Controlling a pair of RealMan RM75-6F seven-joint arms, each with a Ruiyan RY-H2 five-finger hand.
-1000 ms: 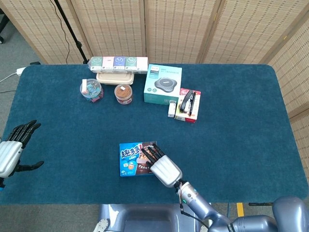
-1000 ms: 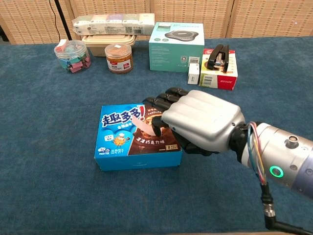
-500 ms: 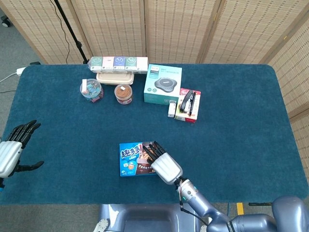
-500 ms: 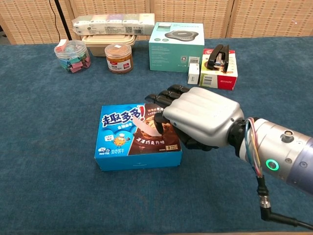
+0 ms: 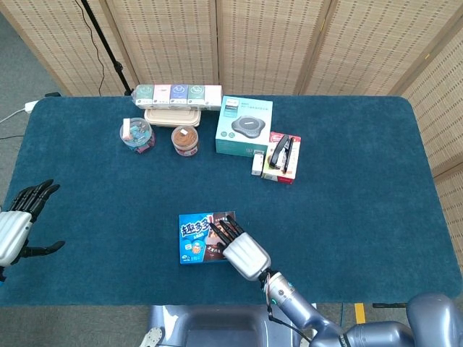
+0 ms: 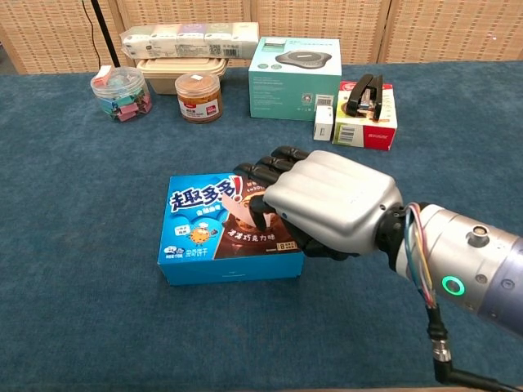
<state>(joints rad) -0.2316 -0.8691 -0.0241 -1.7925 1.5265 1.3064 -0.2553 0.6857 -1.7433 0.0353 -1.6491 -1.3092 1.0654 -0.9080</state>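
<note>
I get even, bright overhead light in both views, soft shadows under the right hand (image 6: 327, 208), faint glare on its silver shell, sharp focus throughout, slight bending at the chest view's edges.

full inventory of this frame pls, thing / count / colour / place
cookie box: 1, blue and brown, near middle of table, under right hand's fingers
clip jar: 1, clear with coloured clips, far left
brown-lidded jar: 1, clear with brown lid, right of clip jar
lunch container: 1, beige, behind the jars
sachet row box: 1, white with coloured panels, on top of lunch container
teal box: 1, teal and white, far middle
stapler pack: 1, red and white with black stapler, right of teal box
small white box: 1, white, upright between teal box and stapler pack
table: 1, dark blue cloth
left hand: 1, silver and black, left table edge, holds nothing, fingers apart
right hand: 1, silver and black, rests on cookie box
</note>
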